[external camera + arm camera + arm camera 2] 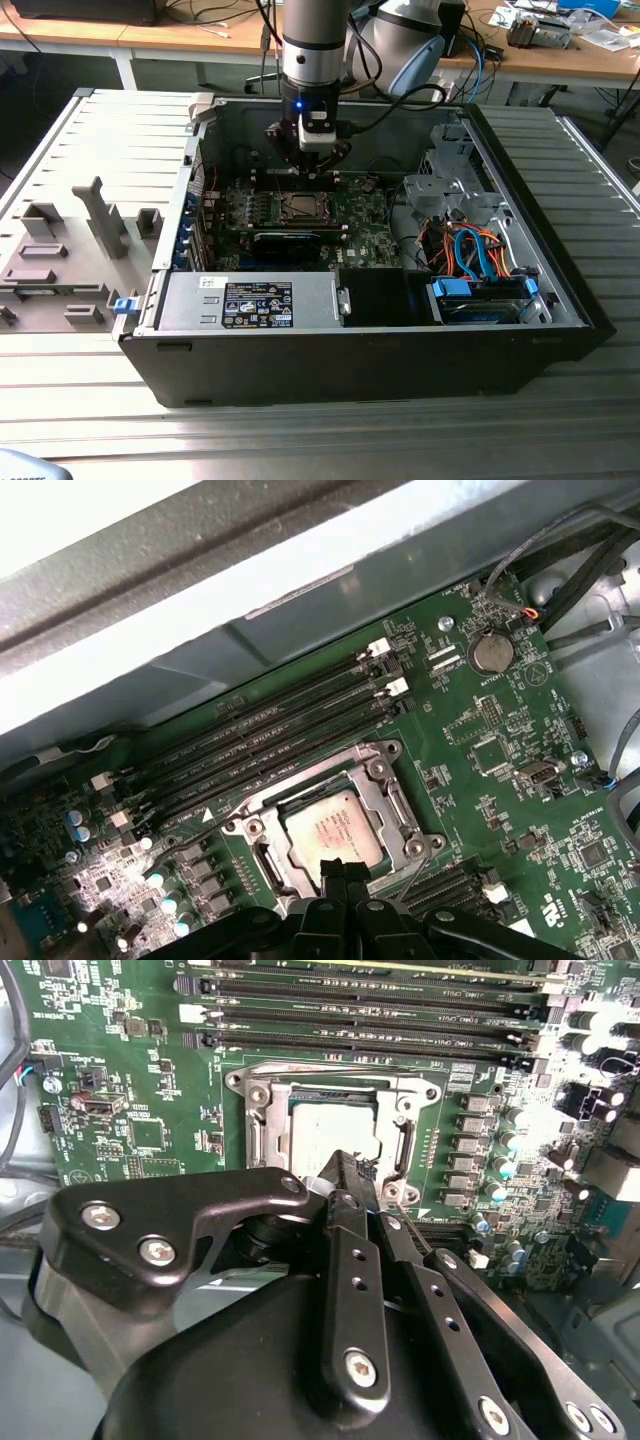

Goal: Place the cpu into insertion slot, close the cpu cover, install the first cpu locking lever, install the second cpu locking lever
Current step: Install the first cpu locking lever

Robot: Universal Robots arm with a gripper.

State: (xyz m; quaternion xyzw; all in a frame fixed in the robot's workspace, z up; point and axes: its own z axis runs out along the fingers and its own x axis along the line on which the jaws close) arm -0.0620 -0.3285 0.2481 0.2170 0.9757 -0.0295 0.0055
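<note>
The cpu [335, 830] lies flat in the motherboard socket, its silvery top [320, 1135] showing through the window of the cpu cover [393, 802]. The cover [262, 1135] lies down over the chip. A thin wire locking lever [418, 875] slants up from the socket's corner toward my fingers. My gripper [347, 872] hangs just above the socket's edge, fingers pressed together with nothing visible between them [362, 1188]. In the exterior view the gripper [310, 152] sits over the socket [300, 208] inside the open computer case.
Memory slots [270, 735] run beside the socket. A black graphics card [285, 240] lies just in front of it in the exterior view. Drive cages and orange and blue cables [475, 255] fill the case at the exterior view's right; a power supply [250, 300] sits in front.
</note>
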